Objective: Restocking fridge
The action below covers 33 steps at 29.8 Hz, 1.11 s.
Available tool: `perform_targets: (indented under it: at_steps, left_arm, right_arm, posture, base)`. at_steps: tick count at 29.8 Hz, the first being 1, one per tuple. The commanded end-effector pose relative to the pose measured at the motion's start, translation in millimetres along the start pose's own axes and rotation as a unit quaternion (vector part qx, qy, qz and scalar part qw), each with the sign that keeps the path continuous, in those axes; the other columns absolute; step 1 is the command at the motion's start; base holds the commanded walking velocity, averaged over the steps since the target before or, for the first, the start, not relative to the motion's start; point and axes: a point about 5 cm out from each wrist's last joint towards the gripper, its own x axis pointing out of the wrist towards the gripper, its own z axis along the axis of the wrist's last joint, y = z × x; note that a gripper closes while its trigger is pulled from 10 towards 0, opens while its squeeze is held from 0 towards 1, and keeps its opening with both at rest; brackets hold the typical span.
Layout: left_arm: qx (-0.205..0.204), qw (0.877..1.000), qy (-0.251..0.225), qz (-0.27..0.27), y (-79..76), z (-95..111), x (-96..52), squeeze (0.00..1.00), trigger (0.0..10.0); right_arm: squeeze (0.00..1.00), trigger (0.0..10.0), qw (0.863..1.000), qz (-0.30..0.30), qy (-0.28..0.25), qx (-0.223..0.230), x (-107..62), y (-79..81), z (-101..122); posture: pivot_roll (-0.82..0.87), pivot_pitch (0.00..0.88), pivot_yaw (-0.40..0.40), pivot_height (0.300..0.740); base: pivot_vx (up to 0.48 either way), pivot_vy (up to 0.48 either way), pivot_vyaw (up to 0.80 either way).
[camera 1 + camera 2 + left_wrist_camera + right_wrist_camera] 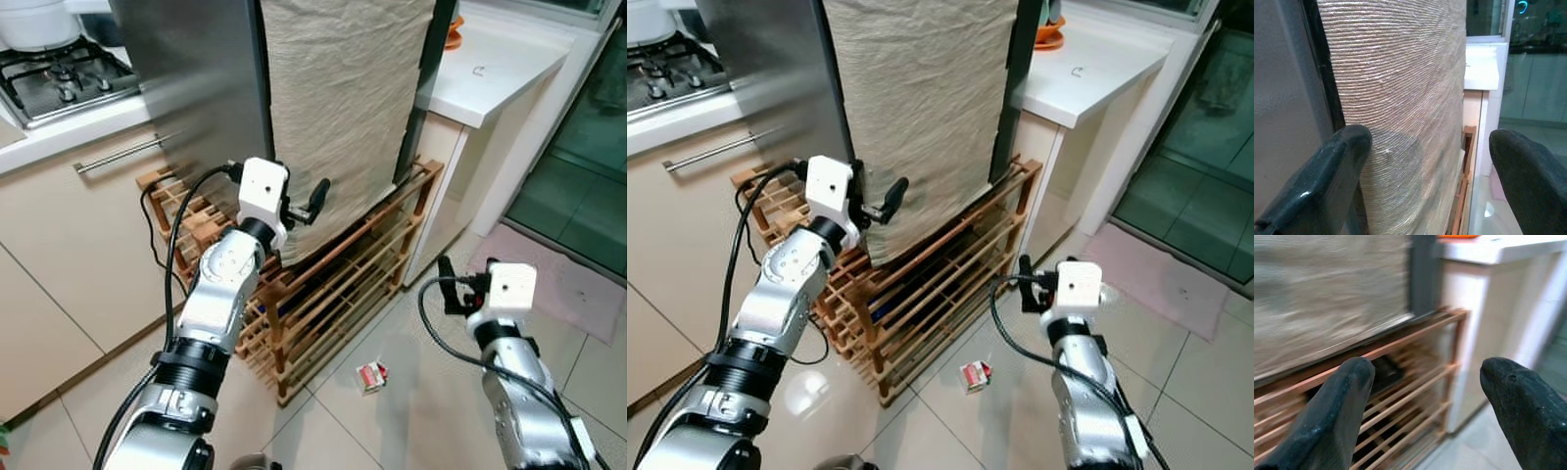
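The fridge stands ahead with a steel side [196, 78], and a beige woven cloth [343, 108] hangs down its front. My left gripper [310, 204] is raised at the cloth's lower left edge, beside the dark gap between cloth and steel. It is open and holds nothing, and its fingers [1327, 186] are in front of the cloth. Lower on the right, my right gripper [449, 282] is also open and empty and points at the wooden rack [1415, 333]. A small red and white carton [372, 375] lies on the floor tiles between my arms.
A slatted wooden rack [343, 284] sits under and in front of the fridge. To the right is a white counter [490, 73] with an orange item [453, 34]. On the left are a gas stove [59, 73] and a drawer with a bar handle [122, 154]. A pink mat [558, 279] lies at right.
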Motion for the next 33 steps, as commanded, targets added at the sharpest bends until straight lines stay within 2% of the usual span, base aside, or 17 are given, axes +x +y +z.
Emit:
perform_targets:
  at_steps: [1,9,21,25,33]
  left_arm:
    - [0.003,1.0,0.013,0.004,2.8,2,6.3,0.0,10.0]
    - [-0.006,1.0,0.001,0.016,9.1,9,7.9,0.0,10.0]
    - [-0.041,0.998,0.024,0.042,7.7,-2,-9.1,0.0,10.0]
    - [-0.031,0.997,0.028,0.069,16.3,-4,-12.5,0.0,10.0]
    - [-0.016,0.993,0.019,0.118,29.8,2,-10.3,0.0,10.0]
  right_arm:
    - [0.0,10.0,1.0,0.03,0.01,0.002,-5.2,5.6,-2]
    - [0.0,10.0,0.999,0.023,0.026,0.0,-11.6,2.5,-10]
    - [0.0,10.0,0.998,0.011,0.054,0.003,-8.8,-9.2,-30]
    - [0.0,10.0,0.999,0.015,0.049,0.007,-7.4,-9.0,-33]
    - [0.0,10.0,0.998,0.017,0.065,0.005,-3.1,-15.2,-46]
  posture:
    - [0.02,0.0,0.022,0.74]
    - [0.01,0.0,0.03,0.74]
    - [0.03,0.002,0.027,0.74]
    - [0.04,0.002,0.022,0.74]
    - [0.04,0.0,0.01,0.74]
  base:
    - [0.0,0.0,0.0]
    - [0.0,0.0,0.0]
    - [0.0,0.0,0.0]
    - [0.0,0.0,0.0]
    - [0.0,0.0,0.0]
